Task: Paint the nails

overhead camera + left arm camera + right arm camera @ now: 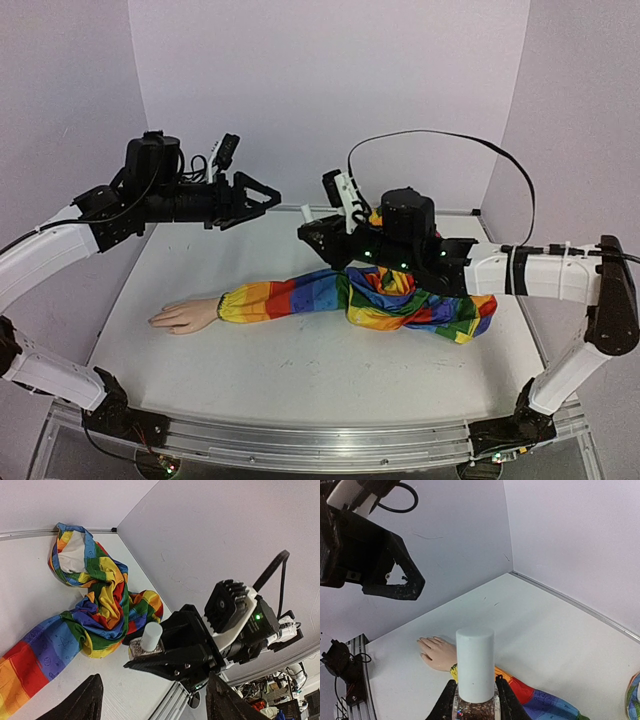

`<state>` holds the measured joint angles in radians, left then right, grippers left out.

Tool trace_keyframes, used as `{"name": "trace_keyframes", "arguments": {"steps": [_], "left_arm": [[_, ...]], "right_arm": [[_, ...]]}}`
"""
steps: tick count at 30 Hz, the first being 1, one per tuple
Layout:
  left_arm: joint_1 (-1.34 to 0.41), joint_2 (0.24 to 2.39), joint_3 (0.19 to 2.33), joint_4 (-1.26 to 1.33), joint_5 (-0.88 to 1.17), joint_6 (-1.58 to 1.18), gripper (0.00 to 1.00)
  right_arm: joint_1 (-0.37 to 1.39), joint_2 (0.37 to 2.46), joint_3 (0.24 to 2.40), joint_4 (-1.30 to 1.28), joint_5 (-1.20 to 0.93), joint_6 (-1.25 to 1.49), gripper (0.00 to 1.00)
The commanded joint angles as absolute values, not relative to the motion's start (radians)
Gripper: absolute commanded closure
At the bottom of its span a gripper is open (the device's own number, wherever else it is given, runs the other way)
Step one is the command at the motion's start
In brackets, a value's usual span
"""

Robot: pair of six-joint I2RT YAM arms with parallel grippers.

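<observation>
My right arm stretches low over the sleeve [300,295], right gripper [475,705] clamped on an upright bottle [475,665]. My left arm is raised and level, left gripper [262,197] spread wide, facing that bottle. The nails [421,640] lie on the table [300,370], ahead of and below my right fingers [444,705].

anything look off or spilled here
Nothing spilled or damaged. The only untidy thing is the rainbow-striped fabric sleeve, crumpled in a heap at the end opposite the pale mannequin hand. The small clear glass bottle is gripped in the right tool, pale cap on.
</observation>
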<state>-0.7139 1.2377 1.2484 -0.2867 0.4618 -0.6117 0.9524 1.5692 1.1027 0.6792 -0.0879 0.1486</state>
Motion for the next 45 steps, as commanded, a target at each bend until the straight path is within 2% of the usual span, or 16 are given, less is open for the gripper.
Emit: {"name": "trace_keyframes", "arguments": {"steps": [1,3,6,11,18,21,23,25,28,30,33,39,40,43,45], "left_arm": [[-0.748,1.256,1.269,-0.204,0.41,-0.659,0.3],[-0.755,1.27,1.272,-0.204,0.404,-0.657,0.32],[-0.764,1.293,1.283,-0.204,0.402,-0.644,0.47],[-0.772,1.317,1.298,-0.205,0.404,-0.628,0.57],[-0.797,1.342,1.31,-0.205,0.437,-0.584,0.88],[-0.815,1.35,1.325,-0.195,0.53,-0.502,0.98],[-0.819,1.344,1.313,-0.127,0.672,-0.446,1.0],[-0.824,1.328,1.296,-0.029,0.875,-0.369,1.0],[-0.84,1.286,1.278,0.054,1.132,-0.266,1.0],[-0.842,1.264,1.286,0.062,1.225,-0.218,1.0],[-0.842,1.264,1.305,0.063,1.28,-0.195,1.0],[-0.841,1.282,1.309,0.063,1.239,-0.241,1.0],[-0.84,1.273,1.299,0.064,1.211,-0.258,0.96],[-0.818,1.238,1.262,0.057,1.119,-0.315,0.55],[-0.793,1.212,1.232,0.049,1.063,-0.351,0.38]], "right_arm": [[1.006,1.591,1.193,0.713,0.067,0.134,1.0],[1.023,1.608,1.212,0.714,0.075,0.125,1.0],[1.051,1.638,1.245,0.708,0.092,0.1,1.0],[1.083,1.672,1.288,0.702,0.122,0.075,1.0],[1.1,1.684,1.311,0.704,0.137,0.073,1.0],[1.094,1.664,1.297,0.729,0.077,0.079,1.0],[1.06,1.642,1.285,0.744,-0.106,0.09,1.0],[1.0,1.613,1.253,0.817,-0.434,0.126,1.0],[0.95,1.593,1.203,1.039,-1.079,0.223,1.0],[0.957,1.603,1.206,1.156,-1.307,0.315,1.0],[0.955,1.596,1.188,1.159,-1.304,0.327,1.0],[0.947,1.539,1.103,1.122,-1.107,0.23,1.0],[0.947,1.528,1.095,1.09,-1.074,0.201,1.0],[0.946,1.508,1.094,0.984,-0.948,0.116,1.0],[0.946,1.502,1.103,0.901,-0.847,0.058,1.0]]}}
